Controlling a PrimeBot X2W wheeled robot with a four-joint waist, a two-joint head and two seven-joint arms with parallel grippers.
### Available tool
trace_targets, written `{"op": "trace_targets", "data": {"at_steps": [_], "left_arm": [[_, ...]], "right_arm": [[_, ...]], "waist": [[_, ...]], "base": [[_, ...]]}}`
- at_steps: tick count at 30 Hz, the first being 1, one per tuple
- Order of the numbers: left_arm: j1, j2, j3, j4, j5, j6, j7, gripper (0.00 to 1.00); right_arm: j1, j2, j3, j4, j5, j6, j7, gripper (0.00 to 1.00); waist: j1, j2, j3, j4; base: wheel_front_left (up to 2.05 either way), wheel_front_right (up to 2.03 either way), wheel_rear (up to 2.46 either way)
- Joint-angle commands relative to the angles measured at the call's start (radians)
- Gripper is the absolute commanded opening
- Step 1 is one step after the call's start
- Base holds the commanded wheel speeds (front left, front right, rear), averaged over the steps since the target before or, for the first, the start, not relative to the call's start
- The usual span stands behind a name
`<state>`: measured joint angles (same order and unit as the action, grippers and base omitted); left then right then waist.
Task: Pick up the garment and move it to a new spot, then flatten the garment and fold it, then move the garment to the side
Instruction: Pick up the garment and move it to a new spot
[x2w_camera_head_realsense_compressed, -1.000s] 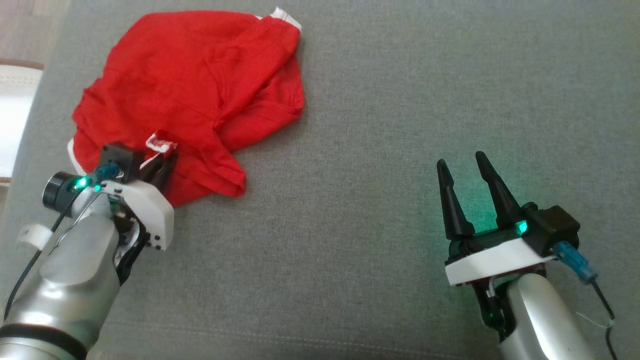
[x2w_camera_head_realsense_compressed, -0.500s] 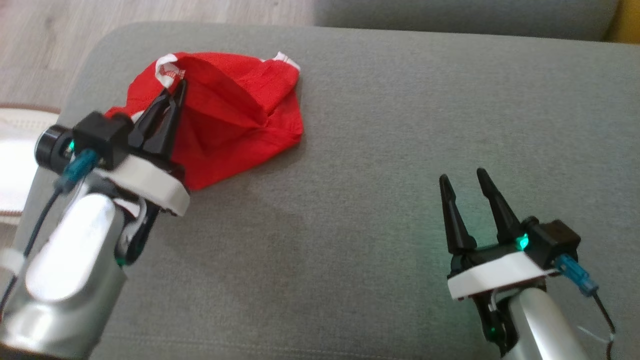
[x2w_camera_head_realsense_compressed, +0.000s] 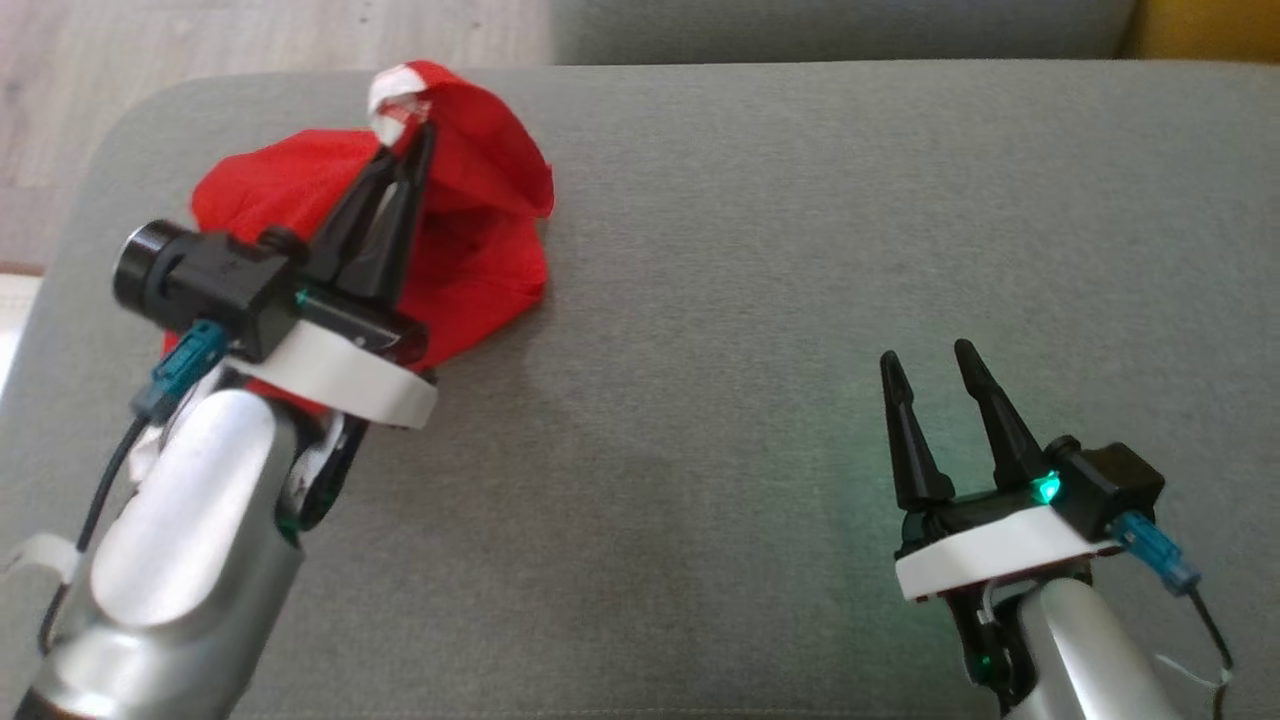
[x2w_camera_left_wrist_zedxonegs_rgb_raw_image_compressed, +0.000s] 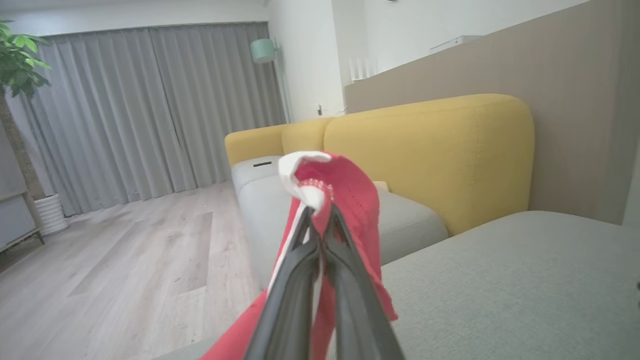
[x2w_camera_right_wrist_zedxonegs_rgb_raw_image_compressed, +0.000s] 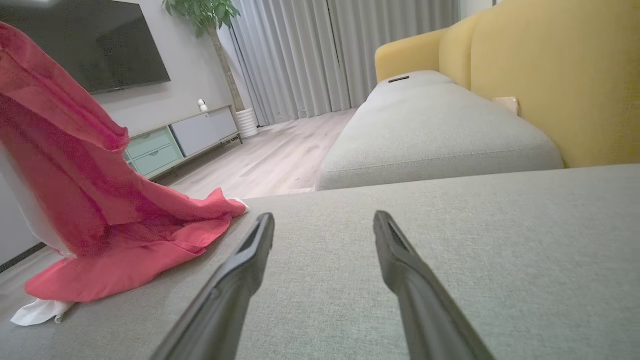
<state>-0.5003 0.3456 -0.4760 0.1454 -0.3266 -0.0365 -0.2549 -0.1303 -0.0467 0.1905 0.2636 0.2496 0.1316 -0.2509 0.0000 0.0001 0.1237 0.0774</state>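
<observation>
Red garment (x2w_camera_head_realsense_compressed: 480, 240) is at the far left corner of the grey sofa cushion (x2w_camera_head_realsense_compressed: 760, 300), bunched and partly raised. Its white-trimmed edge (x2w_camera_head_realsense_compressed: 388, 92) is pinched at the top. The rest drapes down, and the right wrist view shows the lower folds and a white hem resting on the cushion.

Left hand (x2w_camera_head_realsense_compressed: 420, 135): fingers together, clamped on that trimmed edge, tips pointing up and away. Right hand (x2w_camera_head_realsense_compressed: 925, 352): well apart from the cloth on the near right of the cushion, fingers spread, holding nothing.

Step judged: pick-up, first part of the task. The garment is lifted but not clear of the cushion, and not yet at a new spot.

The next move likely calls for more lift so the trailing folds clear, then a carry toward the open middle of the cushion. It's a single-point pinch on a thin edge, so the cloth could slip or drag.
</observation>
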Motion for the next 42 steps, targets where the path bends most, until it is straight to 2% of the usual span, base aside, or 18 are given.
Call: {"op": "trace_targets", "data": {"at_steps": [1,4,8,19,25,26,27,30,34,37,42], "left_arm": [[-0.097,0.006,0.027,-0.023,0.012,-0.013,-0.007,0.0],[-0.126,-0.008,0.01,-0.011,0.021,-0.021,-0.007,0.0],[-0.19,-0.051,-0.032,0.016,0.034,-0.035,0.0,0.0],[-0.402,-0.238,-0.133,0.167,0.047,-0.051,0.011,0.0],[-0.439,-0.29,-0.194,0.279,0.015,-0.049,-0.002,0.0],[-0.436,-0.292,-0.211,0.295,0.006,-0.05,-0.003,0.68],[-0.429,-0.294,-0.229,0.31,-0.008,-0.052,-0.004,1.0],[-0.41,-0.295,-0.295,0.317,-0.053,-0.046,-0.006,1.0],[-0.377,-0.295,-0.316,0.3,-0.083,-0.012,-0.006,1.0],[-0.348,-0.295,-0.305,0.297,-0.08,-0.004,-0.007,1.0],[-0.286,-0.282,-0.217,0.261,-0.043,0.011,-0.007,1.0]], "right_arm": [[-0.033,-0.004,0.025,-0.036,0.009,-0.001,-0.011,1.0],[-0.041,-0.004,0.028,-0.039,0.012,-0.001,-0.011,1.0],[-0.062,-0.004,0.035,-0.05,0.025,-0.001,-0.011,1.0],[-0.109,-0.004,0.044,-0.114,0.077,-0.001,-0.011,1.0],[-0.103,-0.004,0.024,-0.125,0.084,-0.001,-0.011,1.0],[-0.101,-0.004,0.02,-0.124,0.083,-0.001,-0.011,1.0],[-0.1,-0.004,0.015,-0.123,0.083,-0.001,-0.011,1.0],[-0.094,-0.004,0.001,-0.123,0.079,-0.001,-0.011,1.0],[-0.091,-0.004,-0.025,-0.128,0.071,-0.001,-0.011,1.0],[-0.088,-0.004,-0.044,-0.126,0.053,-0.001,-0.011,1.0],[-0.084,-0.004,-0.066,-0.124,0.025,-0.001,-0.011,1.0]], "waist": [[0.0,-0.0001,0.007,-0.038],[0.0,-0.0001,0.013,-0.065],[0.0,-0.0001,0.027,-0.134],[0.0,-0.0001,0.074,-0.344],[0.0,-0.0001,0.086,-0.399],[0.0,-0.0001,0.088,-0.401],[0.0,-0.0001,0.088,-0.4],[0.0,-0.0001,0.091,-0.383],[0.0,-0.0001,0.087,-0.327],[0.0,-0.0001,0.077,-0.267],[0.0,-0.0001,0.051,-0.176]], "base": [[0.0,0.0,0.0],[0.0,0.0,0.0],[0.0,0.0,0.0],[0.0,0.0,0.0],[0.0,0.0,0.0],[0.0,0.0,0.0],[0.0,0.0,0.0],[0.0,0.0,0.0],[0.0,0.0,0.0],[0.0,0.0,0.0],[0.0,0.0,0.0]]}}
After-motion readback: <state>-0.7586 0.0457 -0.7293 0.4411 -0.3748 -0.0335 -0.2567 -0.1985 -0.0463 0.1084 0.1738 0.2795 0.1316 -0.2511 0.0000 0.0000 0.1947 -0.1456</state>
